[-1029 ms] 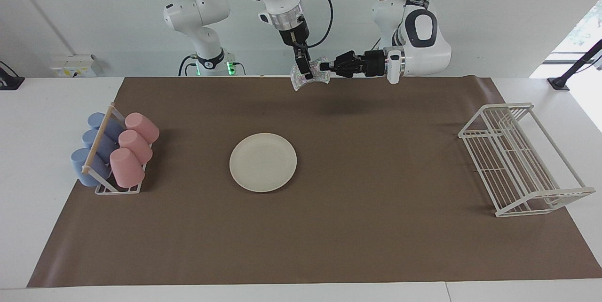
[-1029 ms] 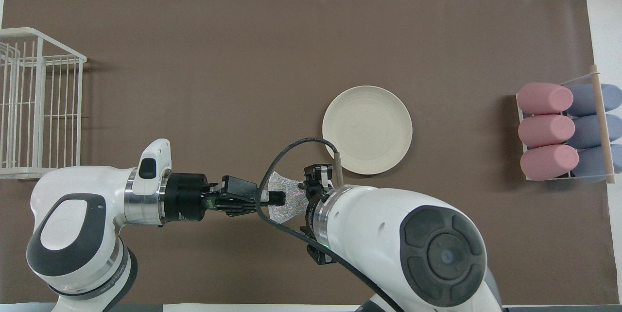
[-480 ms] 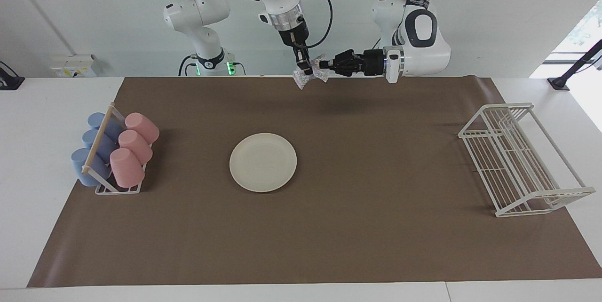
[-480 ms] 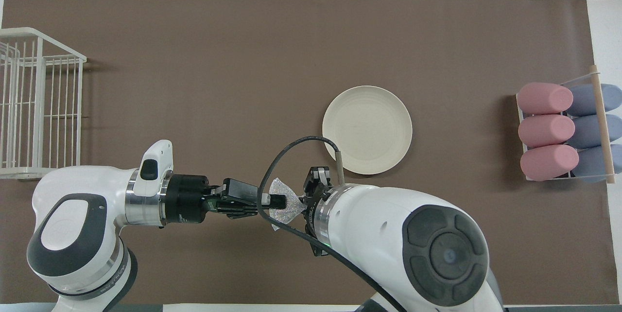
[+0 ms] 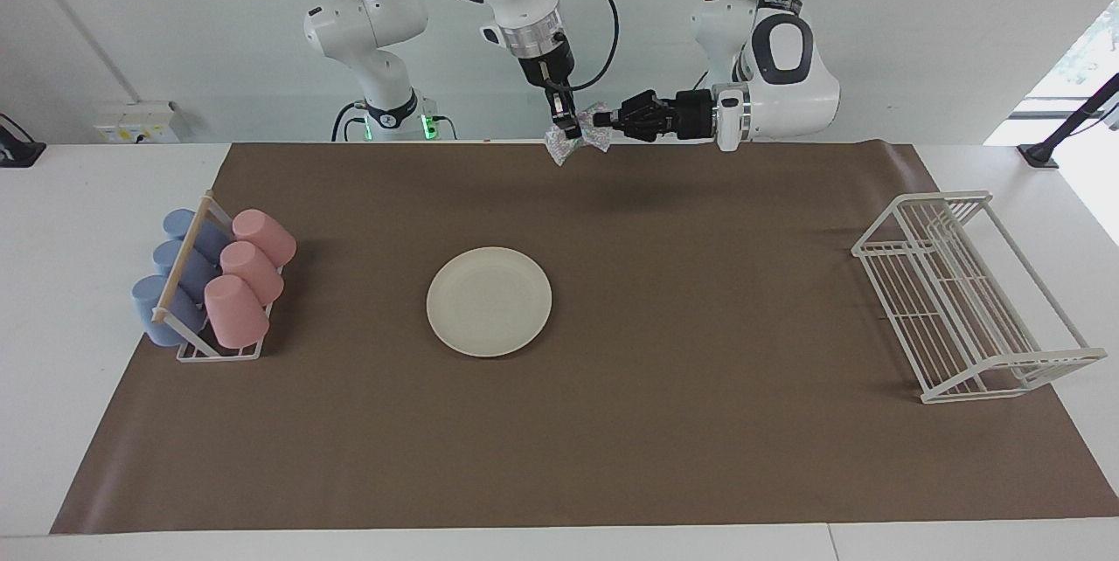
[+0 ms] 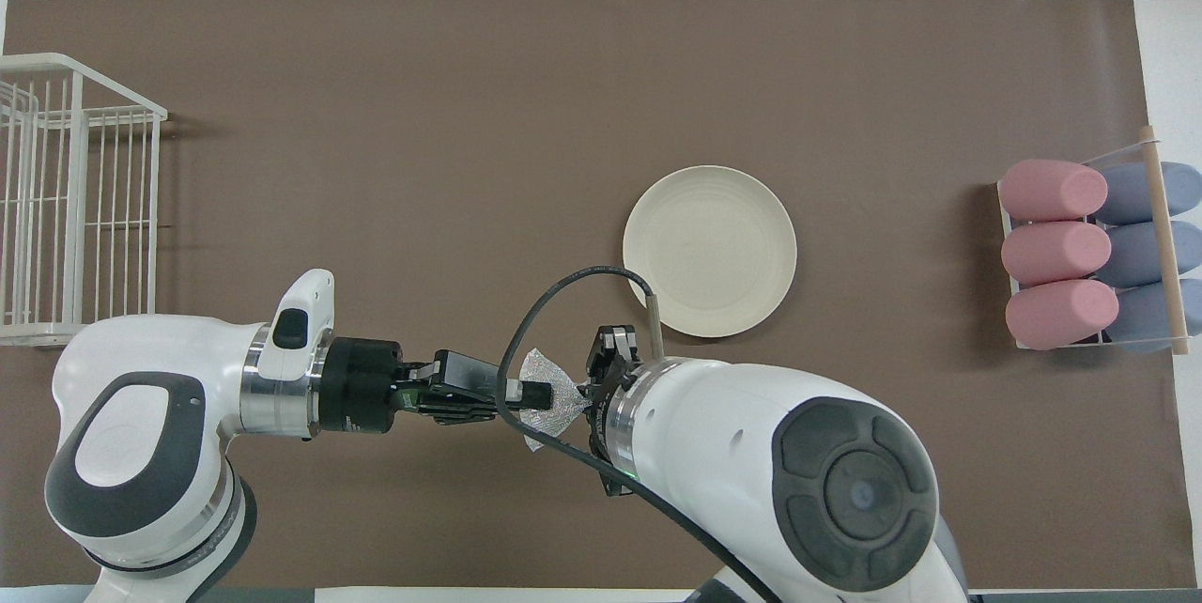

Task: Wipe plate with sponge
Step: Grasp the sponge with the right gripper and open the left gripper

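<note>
Brown mat (image 5: 699, 421) on white table (image 5: 79, 220)

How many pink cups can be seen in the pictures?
3. The pink cups lie in a row in the cup rack at the right arm's end of the table: one nearest the robots, one in the middle, one farthest. None seems hidden.

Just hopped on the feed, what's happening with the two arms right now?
Both grippers meet in the air at the sponge, over the brown mat's edge nearest the robots. The right gripper hangs down onto it; the left gripper reaches in level from the side, a likely handover. Who bears it is unclear. The plate lies untouched mid-mat, not yet wiped.
</note>
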